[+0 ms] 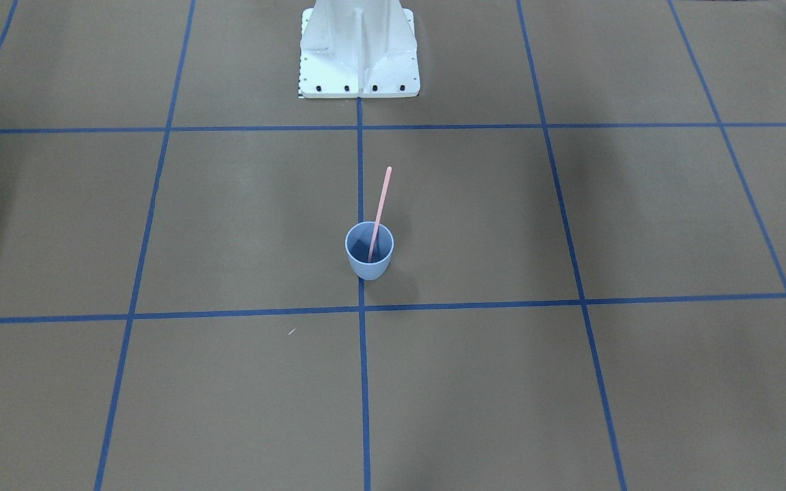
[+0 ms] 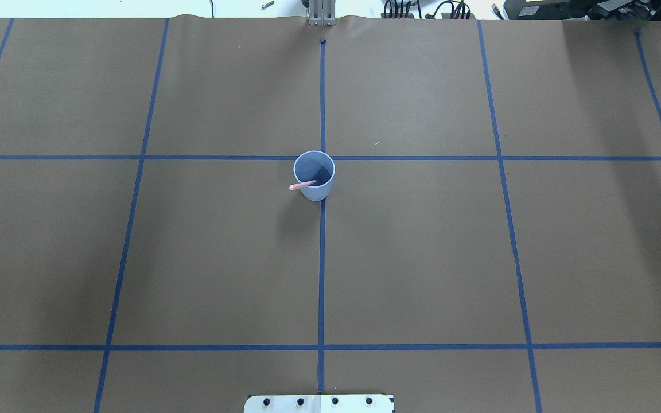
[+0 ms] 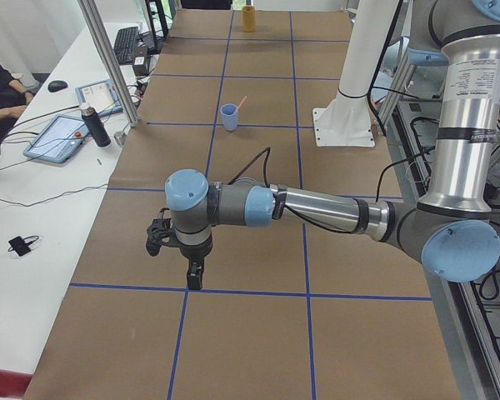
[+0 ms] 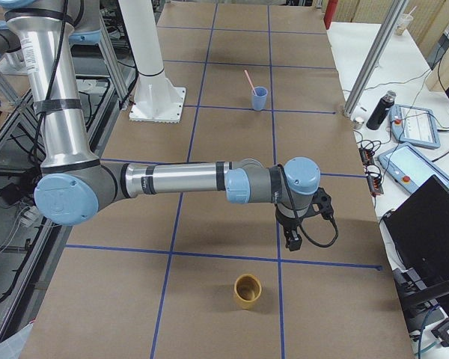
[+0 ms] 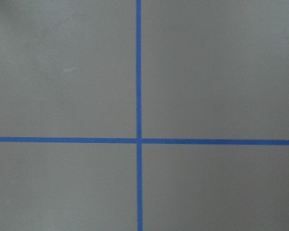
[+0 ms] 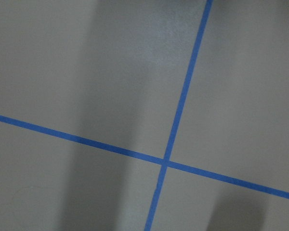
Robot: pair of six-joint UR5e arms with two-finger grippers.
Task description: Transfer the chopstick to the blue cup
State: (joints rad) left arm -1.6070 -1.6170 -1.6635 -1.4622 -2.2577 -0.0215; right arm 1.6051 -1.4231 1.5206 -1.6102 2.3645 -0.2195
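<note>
The table wears plain brown paper crossed by a grid of dark blue tape lines, one of which runs under the blue cup. The cup is pale blue outside and darker blue inside. The chopstick in it is pale pink. Behind the cup, the robot base is white with black bolt heads. The left arm and right arm are silver with pale blue joint caps. Well apart from the blue cup stands an ochre-yellow cup.

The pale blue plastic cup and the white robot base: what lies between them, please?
Front-facing view: only brown table paper crossed by blue tape lines; the cup's pale pink chopstick leans that way.
</note>
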